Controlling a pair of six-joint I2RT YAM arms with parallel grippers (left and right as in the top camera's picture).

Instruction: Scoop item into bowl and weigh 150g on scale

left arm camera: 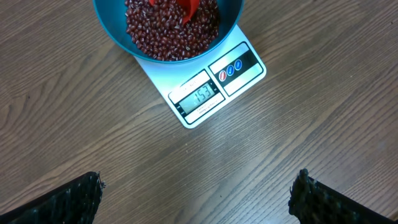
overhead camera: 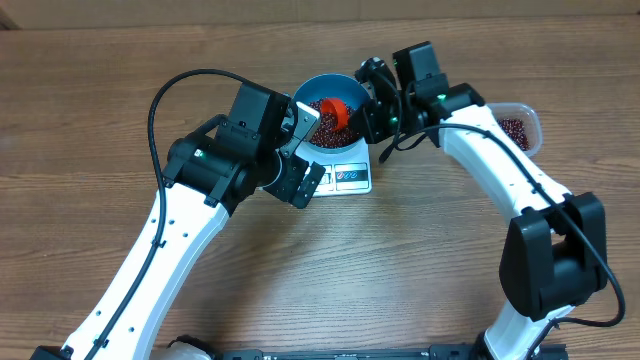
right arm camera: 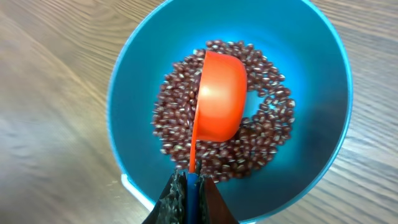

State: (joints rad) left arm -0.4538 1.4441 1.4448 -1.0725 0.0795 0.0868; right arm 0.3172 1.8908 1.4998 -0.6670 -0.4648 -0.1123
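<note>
Right tool (right arm camera: 189, 185): pinching tight on the handle of the orange-red plastic scoop (right arm camera: 219, 96), which is pointing straight ahead over the small red-brown beans (right arm camera: 273, 118) lying in the deep blue bowl (right arm camera: 134, 81), itself sitting on the flat white scale (left arm camera: 205, 93). Left tool (left arm camera: 196, 202): hanging with jaws gaping, holding nothing, over the wooden tabletop (left arm camera: 62, 124).

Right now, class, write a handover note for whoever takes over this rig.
Left gripper: open, empty, over the table near the scale.
Right gripper: shut on the handle of the orange scoop, upside down over the beans in the blue bowl.
Bowl sits on the scale; display looks like 153.
Clear tub holds more beans.
Done: beans loaded. Left: likely take a few out, withdraw scoop.
</note>
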